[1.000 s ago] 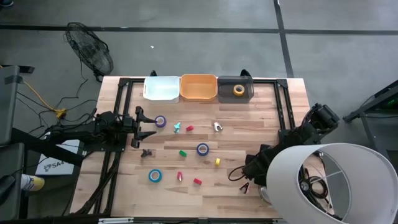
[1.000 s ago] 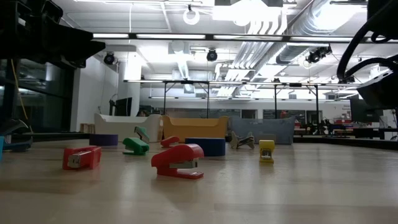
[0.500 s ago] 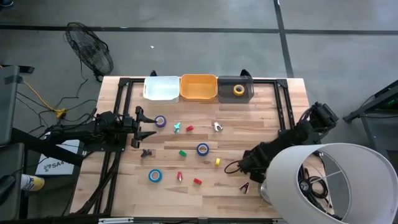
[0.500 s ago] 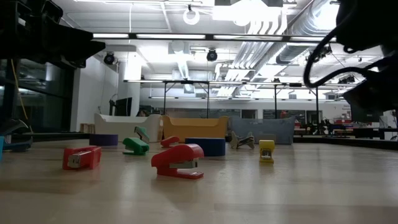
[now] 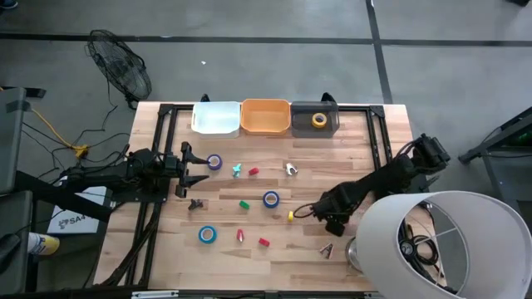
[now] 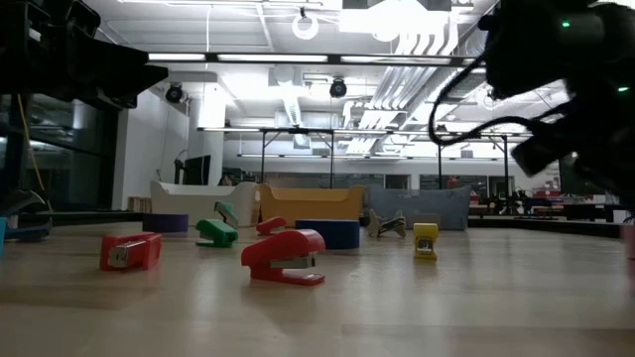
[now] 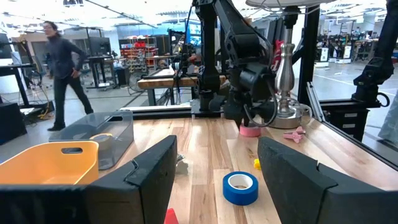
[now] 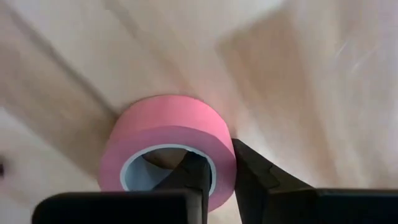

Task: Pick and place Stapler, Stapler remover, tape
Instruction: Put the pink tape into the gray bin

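Since the earlier frame, the right arm has swung inward from the table's right edge, and the right gripper (image 5: 326,218) now sits further in over the wood, just right of the small yellow stapler (image 5: 291,216). Its fingers (image 8: 249,167) have closed onto the wall of a pink tape roll (image 8: 168,146): one finger inside the open centre, the other outside, pinching the ring. In the high view the roll is hidden under the gripper; in the left wrist view it shows pink beneath that gripper (image 7: 250,130). Whether it is clear of the table or resting on it is hard to say from these angles.

Left gripper (image 5: 189,169) is unmoved at the table's left side, fingers spread, nothing between them, near the purple tape roll (image 5: 214,162).

Other items unchanged:
- blue tape roll (image 5: 271,198) at mid-table
- light blue tape roll (image 5: 206,235) toward the front left
- yellow tape roll (image 5: 319,120) inside the grey bin (image 5: 331,124)
- orange bin (image 5: 266,127) and white bin (image 5: 215,128) beside the grey bin along the far edge
- green stapler (image 5: 244,203), red stapler (image 5: 263,242)
- pink staple remover (image 5: 327,249) on the wood, right front, near the lamp (image 5: 436,243)

A person (image 7: 64,65) stands in the room beyond the table
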Motion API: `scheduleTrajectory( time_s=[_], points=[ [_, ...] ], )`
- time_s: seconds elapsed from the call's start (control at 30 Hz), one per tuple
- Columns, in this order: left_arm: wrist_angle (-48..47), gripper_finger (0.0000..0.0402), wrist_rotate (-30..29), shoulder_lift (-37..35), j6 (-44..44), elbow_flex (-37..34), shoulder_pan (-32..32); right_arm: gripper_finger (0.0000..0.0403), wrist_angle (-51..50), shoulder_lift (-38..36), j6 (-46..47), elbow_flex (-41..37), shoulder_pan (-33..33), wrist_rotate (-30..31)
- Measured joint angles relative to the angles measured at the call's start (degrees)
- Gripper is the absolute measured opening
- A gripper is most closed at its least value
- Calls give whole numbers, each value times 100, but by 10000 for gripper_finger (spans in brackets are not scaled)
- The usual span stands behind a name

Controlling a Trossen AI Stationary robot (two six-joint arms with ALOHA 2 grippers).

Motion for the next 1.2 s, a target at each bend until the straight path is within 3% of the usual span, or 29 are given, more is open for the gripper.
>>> scheduleTrajectory(
  time_s=[0.3, 0.87, 1.2],
  points=[
    [0, 221, 0, -2, 1, 0, 2, 34, 55, -2, -394, 540, -608, 622],
    [0, 221, 0, -2, 2, 0, 2, 39, 92, -11, -2305, 1548, -2652, 1804],
    [0, 221, 0, -1, 0, -1, 0, 43, 652, -15, -3204, 1835, -3728, 2258]
  ],
)
